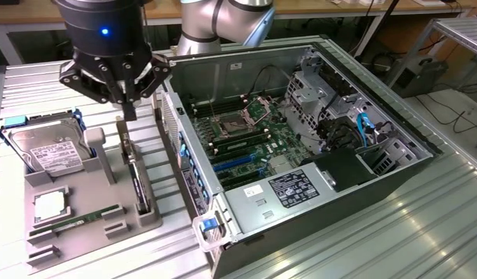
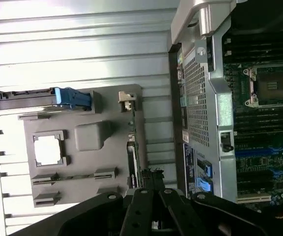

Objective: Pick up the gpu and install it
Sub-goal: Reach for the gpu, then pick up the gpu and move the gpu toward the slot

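The gpu (image 1: 140,181) is a long, thin dark card standing on edge in a slot of the grey tray (image 1: 91,192), just beside the open computer case (image 1: 300,145). In the wrist view the gpu (image 2: 131,157) is edge-on, with its silvery bracket (image 2: 127,101) at the end nearest the hard drive. My gripper (image 1: 129,114) hangs above the card, apart from it. It is shut, fingers pressed together with nothing between them. In the wrist view the gripper (image 2: 149,176) lies just to the case side of the card's edge.
On the tray lie a silver hard drive with blue rails (image 1: 48,148), a square processor (image 1: 48,204) and a green memory stick (image 1: 75,222). Inside the case, the motherboard's blue slots (image 1: 236,163) lie bare. The case wall (image 1: 184,157) rises right beside the card.
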Robot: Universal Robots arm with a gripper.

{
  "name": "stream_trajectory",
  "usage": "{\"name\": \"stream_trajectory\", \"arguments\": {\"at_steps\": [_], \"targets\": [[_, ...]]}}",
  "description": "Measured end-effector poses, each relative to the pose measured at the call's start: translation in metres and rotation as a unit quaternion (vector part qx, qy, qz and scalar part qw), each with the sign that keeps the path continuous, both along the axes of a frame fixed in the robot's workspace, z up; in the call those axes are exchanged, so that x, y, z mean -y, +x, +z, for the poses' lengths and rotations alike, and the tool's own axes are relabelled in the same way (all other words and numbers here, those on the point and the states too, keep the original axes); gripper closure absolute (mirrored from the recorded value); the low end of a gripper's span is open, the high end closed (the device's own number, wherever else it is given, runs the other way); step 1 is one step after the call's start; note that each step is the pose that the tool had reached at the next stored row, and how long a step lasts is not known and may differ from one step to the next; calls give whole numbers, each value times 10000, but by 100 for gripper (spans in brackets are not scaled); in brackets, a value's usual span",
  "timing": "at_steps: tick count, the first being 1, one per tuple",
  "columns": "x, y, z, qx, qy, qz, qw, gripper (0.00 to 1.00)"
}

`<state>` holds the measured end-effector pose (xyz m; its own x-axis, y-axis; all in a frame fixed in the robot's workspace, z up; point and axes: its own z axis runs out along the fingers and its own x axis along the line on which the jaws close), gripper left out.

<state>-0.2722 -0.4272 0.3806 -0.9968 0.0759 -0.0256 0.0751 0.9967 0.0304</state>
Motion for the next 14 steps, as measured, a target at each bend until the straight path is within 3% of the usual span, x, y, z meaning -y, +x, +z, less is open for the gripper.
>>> {"name": "stream_trajectory", "arguments": {"at_steps": [4,14], "targets": [[22,-136,-41,0,-17,0,10000,89],[22,-135,-40,-1,-18,0,10000,89]]}}
